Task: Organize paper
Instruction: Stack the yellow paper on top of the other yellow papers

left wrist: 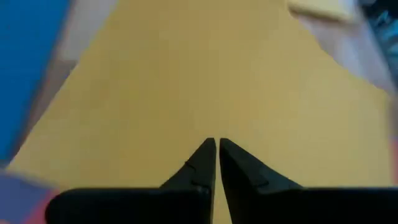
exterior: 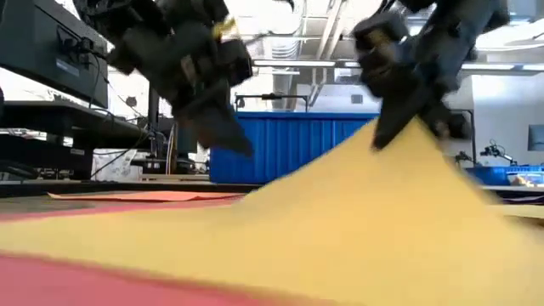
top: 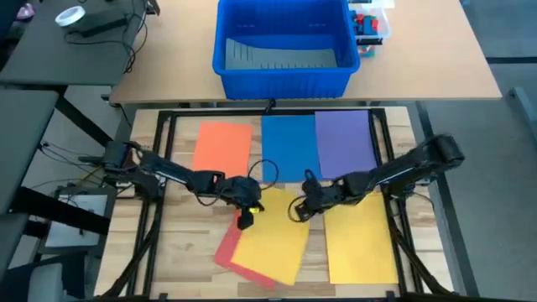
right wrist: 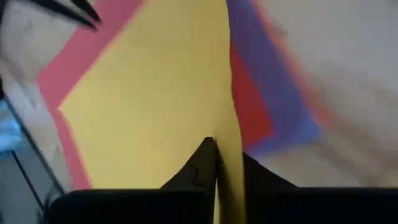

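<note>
A yellow sheet [top: 273, 239] lies askew at the table's middle, over a red sheet [top: 226, 250]. My right gripper [top: 299, 210] is shut on its far right part and has it raised into a peak [exterior: 399, 140]. My left gripper [top: 245, 220] is shut and stands at the same sheet's left edge; in the low view its tips [exterior: 240, 146] show above the paper. Orange [top: 222, 147], blue [top: 288, 147] and purple [top: 344, 143] sheets lie flat in a row at the far side. A second yellow sheet [top: 361, 239] lies flat at the right. My left gripper hangs over the yellow sheet [left wrist: 205, 93] with shut fingers; I cannot tell whether the tips touch it. My right gripper pinches the yellow sheet's edge [right wrist: 225, 163] near its far right corner between both fingers, slanting down from the table's right. That part is lifted and the sheet slopes down from it, its near part resting on the red sheet and the table.
A big blue plastic bin [top: 284, 46] stands on the desk beyond the table's far edge. A black frame [top: 151, 210] runs round the wooden work area. Bare wood shows at the near left [top: 185, 252].
</note>
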`<move>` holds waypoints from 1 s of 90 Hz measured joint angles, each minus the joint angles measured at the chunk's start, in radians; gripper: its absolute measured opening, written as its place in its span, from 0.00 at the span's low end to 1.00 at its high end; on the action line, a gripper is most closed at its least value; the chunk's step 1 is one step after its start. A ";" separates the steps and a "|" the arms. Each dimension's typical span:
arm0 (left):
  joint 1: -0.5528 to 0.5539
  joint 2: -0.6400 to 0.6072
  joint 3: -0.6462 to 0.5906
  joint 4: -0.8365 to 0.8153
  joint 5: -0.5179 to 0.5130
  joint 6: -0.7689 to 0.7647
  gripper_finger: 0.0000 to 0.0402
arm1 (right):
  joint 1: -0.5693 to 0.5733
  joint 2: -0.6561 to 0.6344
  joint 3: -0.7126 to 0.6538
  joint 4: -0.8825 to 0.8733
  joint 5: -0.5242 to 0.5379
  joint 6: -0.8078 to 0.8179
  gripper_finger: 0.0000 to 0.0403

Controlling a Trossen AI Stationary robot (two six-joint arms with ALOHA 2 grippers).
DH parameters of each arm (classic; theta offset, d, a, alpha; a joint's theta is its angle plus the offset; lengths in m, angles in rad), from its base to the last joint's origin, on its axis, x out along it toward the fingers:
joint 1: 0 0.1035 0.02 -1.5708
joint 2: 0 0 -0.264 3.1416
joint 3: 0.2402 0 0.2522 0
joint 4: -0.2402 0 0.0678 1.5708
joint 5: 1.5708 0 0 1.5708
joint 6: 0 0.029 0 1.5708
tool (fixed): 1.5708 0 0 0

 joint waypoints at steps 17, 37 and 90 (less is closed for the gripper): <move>0.033 -0.138 0.000 -0.077 0.000 0.030 0.01 | -0.081 -0.287 0.001 -0.390 -0.417 -0.251 0.00; 0.051 -0.176 0.000 -0.113 0.000 0.023 0.01 | -0.092 -0.350 -0.001 -0.858 -0.310 -0.295 0.00; 0.051 -0.171 0.000 -0.165 0.000 0.015 0.01 | -0.002 -0.185 -0.112 -0.864 -0.271 -0.102 0.00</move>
